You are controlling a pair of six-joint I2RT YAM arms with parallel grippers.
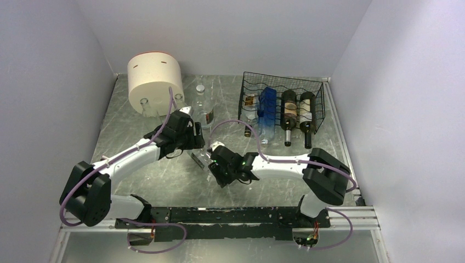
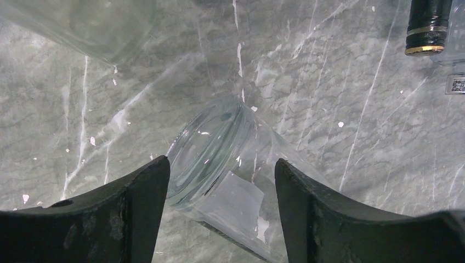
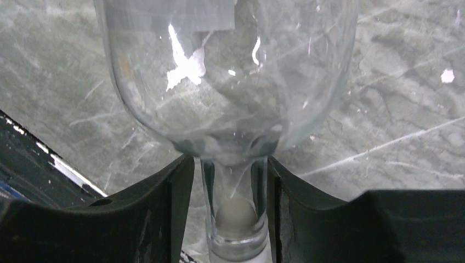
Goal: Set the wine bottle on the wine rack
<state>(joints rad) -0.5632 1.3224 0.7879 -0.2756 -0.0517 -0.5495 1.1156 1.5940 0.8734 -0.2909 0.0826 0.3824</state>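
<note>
Top external view, pickup step: left end effector and right end effector straddle clear glass wine bottle (whether either grips, I cannot tell), left of black wire wine rack; next, clamp and lift.

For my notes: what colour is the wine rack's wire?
Black; the wine rack shows best in the top external view.

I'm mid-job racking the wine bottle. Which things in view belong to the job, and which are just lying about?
Belongs to the job:
- clear wine bottle, lying on its side
- black wire wine rack

Just lying about:
- cream cylindrical container
- upright clear bottle
- already racked: blue bottle, dark bottle, second dark bottle
</note>
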